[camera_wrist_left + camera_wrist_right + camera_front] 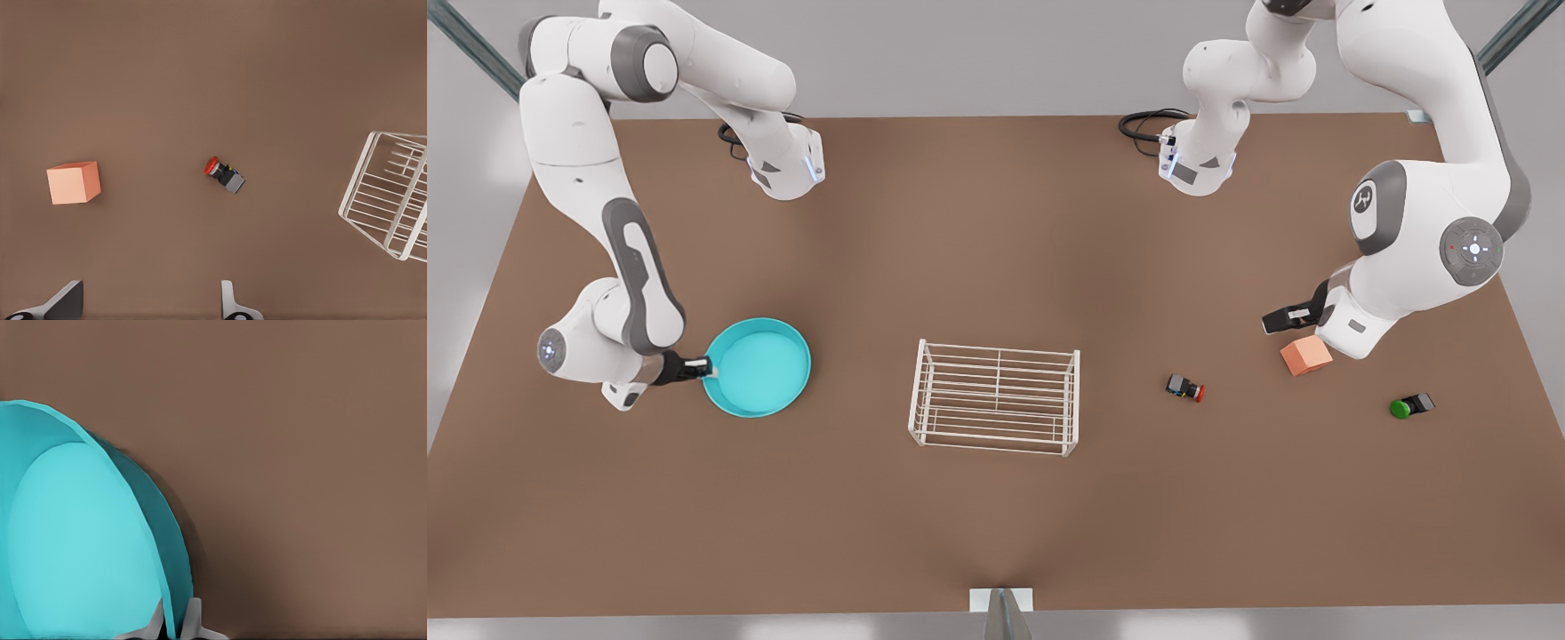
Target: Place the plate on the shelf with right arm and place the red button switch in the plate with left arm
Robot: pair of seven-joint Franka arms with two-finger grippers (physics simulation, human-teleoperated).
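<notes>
The turquoise plate (760,366) lies at the front view's left. My right gripper (704,366) is shut on the plate's near-side rim; in the right wrist view its fingertips (175,623) pinch the rim of the plate (80,540) from both sides. The white wire shelf (996,351) stands mid-table, bare on top. The red button switch (1185,388) lies on its side to the shelf's right. My left gripper (1278,318) hovers open above the table, right of the switch. In the left wrist view the left gripper (147,307) has the switch (224,175) ahead of it and a corner of the shelf (387,193) beyond.
A salmon-orange cube (1306,355) sits just below the left gripper, also seen as the cube (73,182) in the left wrist view. A green-capped switch (1410,406) lies further to the front view's right. Both arm bases stand at the table's far edge.
</notes>
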